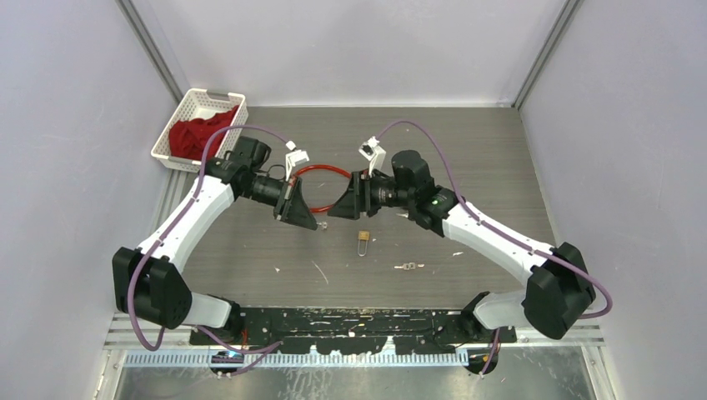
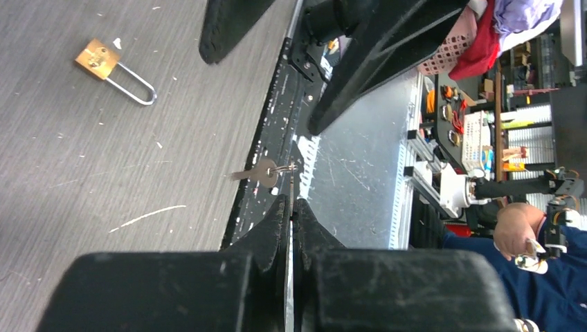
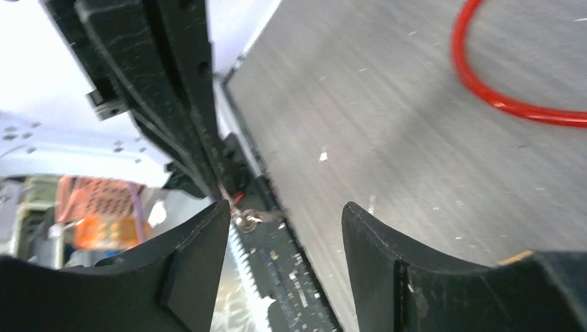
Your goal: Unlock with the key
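A small brass padlock [image 1: 364, 240] with a silver shackle lies flat on the grey table, also in the left wrist view [image 2: 104, 62]. My left gripper [image 1: 318, 223] hangs above the table to the padlock's left. Its jaws [image 2: 291, 204] are shut on a key seen edge-on, and a second silver key [image 2: 257, 172] dangles from it by a small ring. The dangling key also shows in the right wrist view [image 3: 257, 218]. My right gripper [image 1: 335, 210] faces the left one, open and empty [image 3: 284, 218], above and behind the padlock.
A red cable loop [image 1: 321, 173] lies on the table behind the grippers, also in the right wrist view [image 3: 498, 97]. A white basket [image 1: 193, 102] of red cloth stands at the back left. A small metal piece [image 1: 406, 267] lies right of the padlock.
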You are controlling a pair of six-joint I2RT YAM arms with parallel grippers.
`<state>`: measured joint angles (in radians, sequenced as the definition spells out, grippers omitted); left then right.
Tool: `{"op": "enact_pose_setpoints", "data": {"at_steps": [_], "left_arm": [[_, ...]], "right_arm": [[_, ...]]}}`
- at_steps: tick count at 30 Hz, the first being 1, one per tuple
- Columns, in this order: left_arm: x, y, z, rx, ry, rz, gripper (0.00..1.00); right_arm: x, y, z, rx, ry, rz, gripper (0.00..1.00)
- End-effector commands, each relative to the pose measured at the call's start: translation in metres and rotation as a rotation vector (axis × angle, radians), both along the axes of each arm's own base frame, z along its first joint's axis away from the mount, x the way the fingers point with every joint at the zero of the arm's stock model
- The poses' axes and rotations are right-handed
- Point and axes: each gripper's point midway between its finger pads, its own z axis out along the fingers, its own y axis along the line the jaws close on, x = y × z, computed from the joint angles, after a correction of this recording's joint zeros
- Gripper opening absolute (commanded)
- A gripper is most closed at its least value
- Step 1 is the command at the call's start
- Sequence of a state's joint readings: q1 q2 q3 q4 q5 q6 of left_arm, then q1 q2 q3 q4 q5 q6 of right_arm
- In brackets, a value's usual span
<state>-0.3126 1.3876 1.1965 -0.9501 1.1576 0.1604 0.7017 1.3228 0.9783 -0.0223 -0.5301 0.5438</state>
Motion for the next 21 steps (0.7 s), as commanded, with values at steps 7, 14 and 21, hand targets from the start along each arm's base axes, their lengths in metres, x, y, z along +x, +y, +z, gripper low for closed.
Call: {"op": "enact_pose_setpoints", "data": {"at_steps": [7, 14, 21], "left_arm": [[-0.011, -0.002, 0.026, -0.072, -0.045, -0.043, 0.0], [-0.007, -0.005, 0.033, -0.095, -0.047, -0.024, 0.0], [-0.01, -0.006, 0.038, -0.111, -0.045, -0.027, 0.0]], "right_arm": [[-0.051, 0.021, 0.048, 0.308, 0.084, 0.319, 0.57], [-0.048, 0.021, 0.037, 0.3, 0.099, 0.291, 0.51], [-0.045, 0.021, 0.03, 0.309, 0.115, 0.263, 0.41]]}}
